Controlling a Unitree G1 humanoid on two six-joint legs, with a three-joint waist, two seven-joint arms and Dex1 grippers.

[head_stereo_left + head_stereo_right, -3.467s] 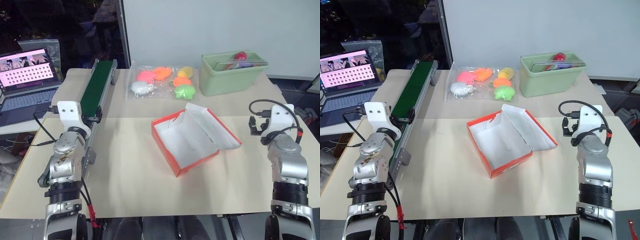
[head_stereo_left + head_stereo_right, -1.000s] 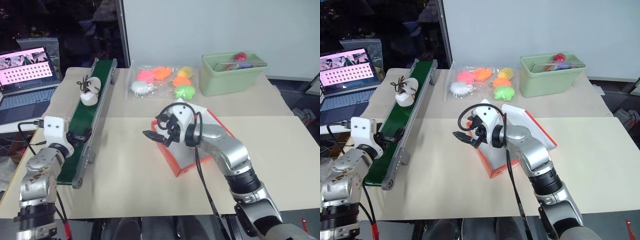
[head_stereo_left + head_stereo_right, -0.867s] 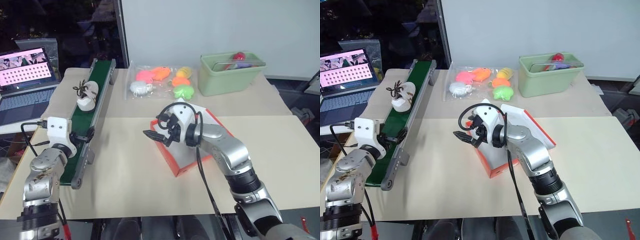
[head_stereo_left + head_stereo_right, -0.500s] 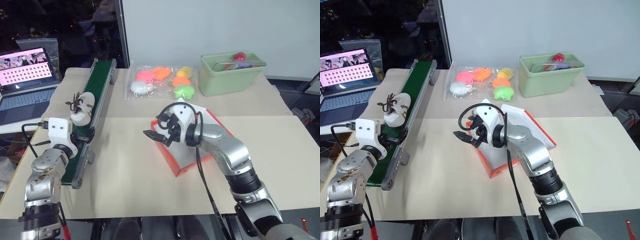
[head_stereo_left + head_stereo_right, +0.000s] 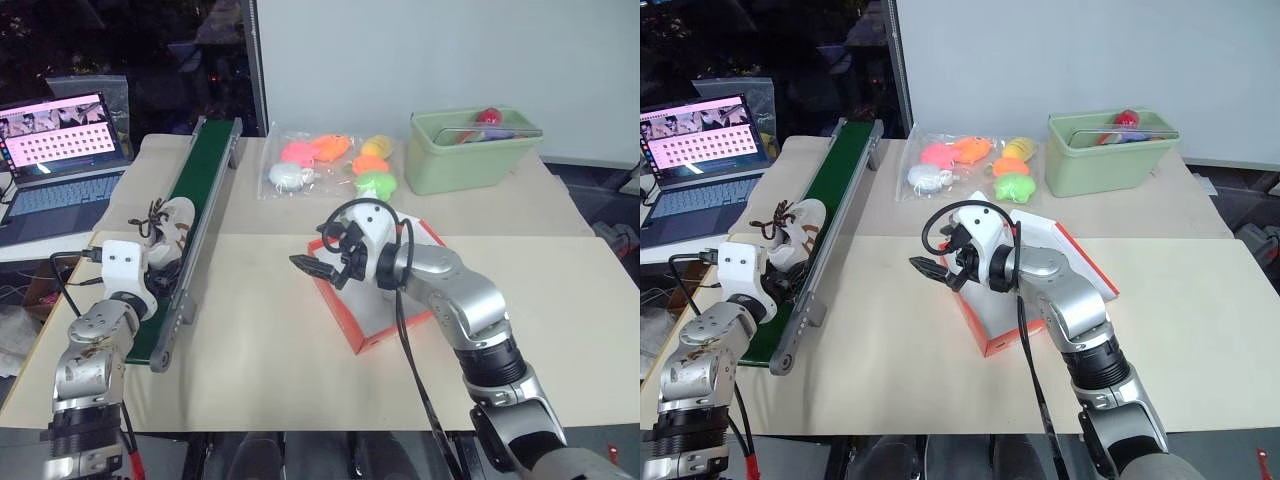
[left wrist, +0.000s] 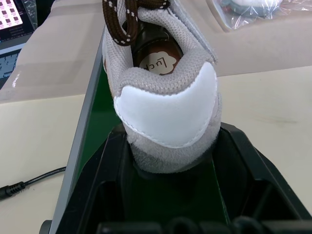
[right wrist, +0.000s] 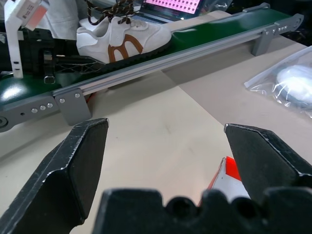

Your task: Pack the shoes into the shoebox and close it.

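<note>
**A:** What's nearest, down at seven o'clock?

**B:** The left gripper (image 5: 160, 262), its black fingers (image 6: 105, 165) on either side of the heel of a shoe (image 6: 163, 92). They stand close against the heel, but I cannot tell whether they grip it. The shoe, pale grey with dark brown laces, sits on the green conveyor belt (image 5: 205, 170), which runs from eight o'clock up toward eleven.

**A:** And in the middle?

**B:** The right gripper (image 5: 318, 268) hangs above the tan table (image 5: 250, 330), just past the left side of the shoebox (image 5: 350, 320), fingers spread wide with nothing between them. The orange-red box lies open at the centre, white inside, partly hidden behind the right arm.

**A:** Farther back?

**B:** At twelve o'clock a clear bag of colourful plush toys (image 5: 335, 160). At one o'clock a pale green bin (image 5: 475, 150). At ten o'clock an open laptop (image 5: 60, 150).
</note>
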